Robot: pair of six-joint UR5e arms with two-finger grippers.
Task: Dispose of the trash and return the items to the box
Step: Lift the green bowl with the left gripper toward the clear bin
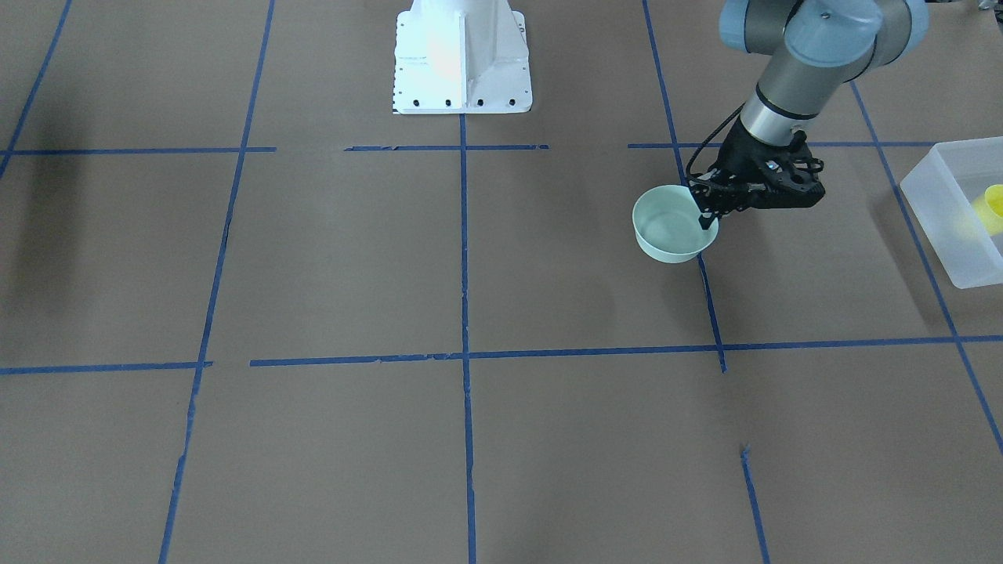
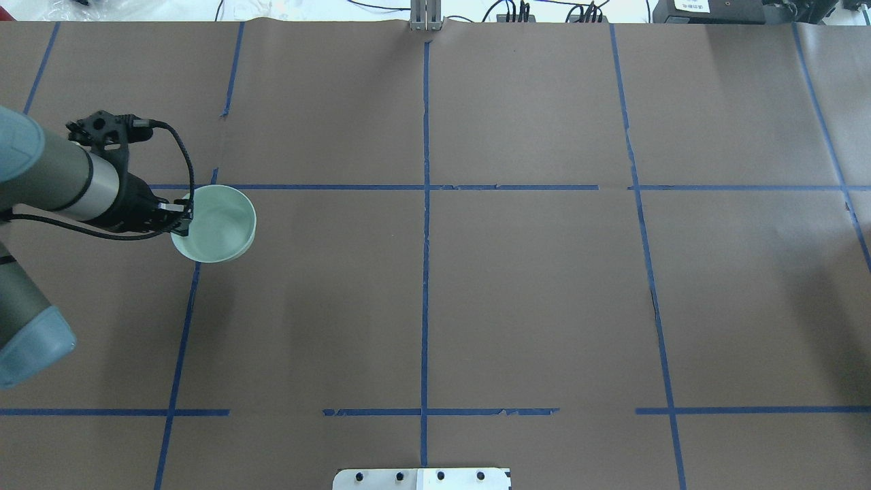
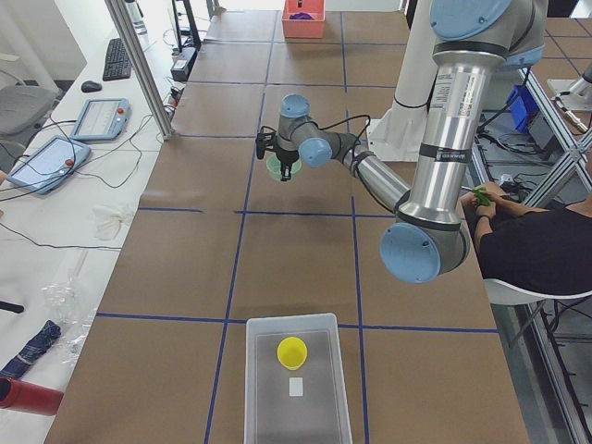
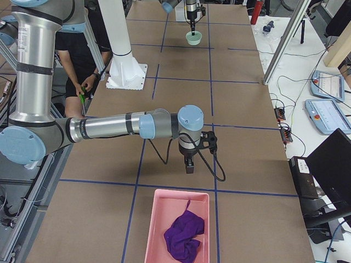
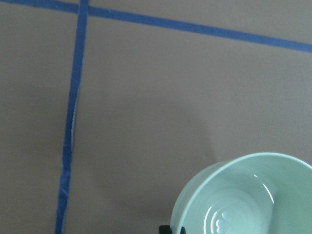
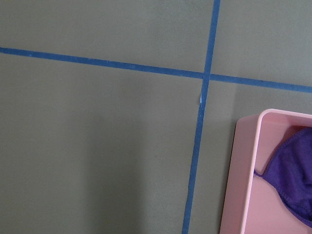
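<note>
Box (image 1: 940, 223) walls are judged the main hazard: the bowl (image 1: 670, 227), held well apart from the box, could be knocked against the near wall if carried too low. The bowl is pinched only at its box-facing rim by the left gripper (image 1: 707, 218), clenched on that edge, so it could swing or slip. The cup (image 1: 993, 205), already inside the box, could be struck or trapped beneath the bowl.
</note>
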